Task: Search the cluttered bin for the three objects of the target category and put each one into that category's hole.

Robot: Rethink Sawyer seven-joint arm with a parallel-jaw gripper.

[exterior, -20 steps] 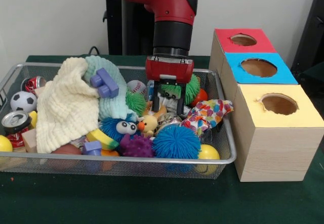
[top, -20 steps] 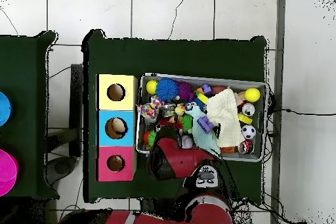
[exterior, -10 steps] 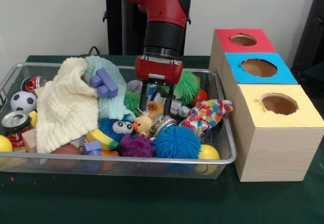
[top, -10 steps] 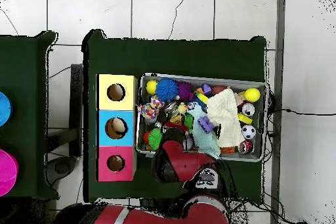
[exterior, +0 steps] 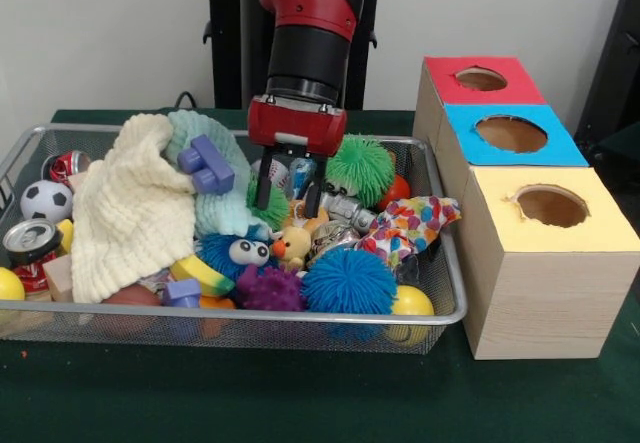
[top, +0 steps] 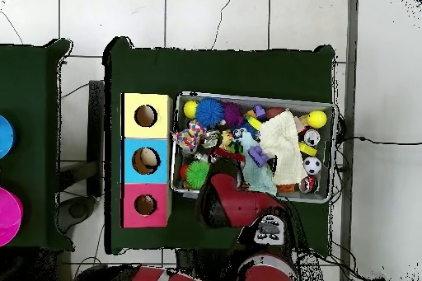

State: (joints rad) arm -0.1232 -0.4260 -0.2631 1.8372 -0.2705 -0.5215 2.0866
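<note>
Gripper (exterior: 289, 203) is hanging over the middle of the bin (exterior: 300, 318), its two dark fingers (exterior: 263, 190) pointing down at a slant and standing apart, released, nothing held between them. A striped can-like item is showing in the gap behind the fingers; whether it is touching them cannot be told.

Task objects: only one small orange-toned figure (exterior: 292, 248) is showing clearly, a tan-orange toy with a rounded head, lying in the clutter. It is sitting at 6 o'clock from the fingertips in the front view, just below them, apart from them. The striped figure cannot be made out.

The arm (exterior: 305, 33), red upper housing and black wrist, is coming down near-vertical from the top of the front view, leaning slightly. In the overhead view the arm (top: 235, 203) is reaching in over the bin's (top: 330, 198) robot-side rim.

Around the gripper: green fuzzy ball (exterior: 360, 168) at 3 o'clock, just beside; purple block (exterior: 207, 163) on a mint cloth at 9 o'clock; cream knitted cloth (exterior: 125, 208) farther out; blue fuzzy ball (exterior: 348, 281) at 5 o'clock.

The red-surround hole (exterior: 481, 79) is lying at 2 o'clock, well apart, farthest back on the wooden box (exterior: 540, 293).
</note>
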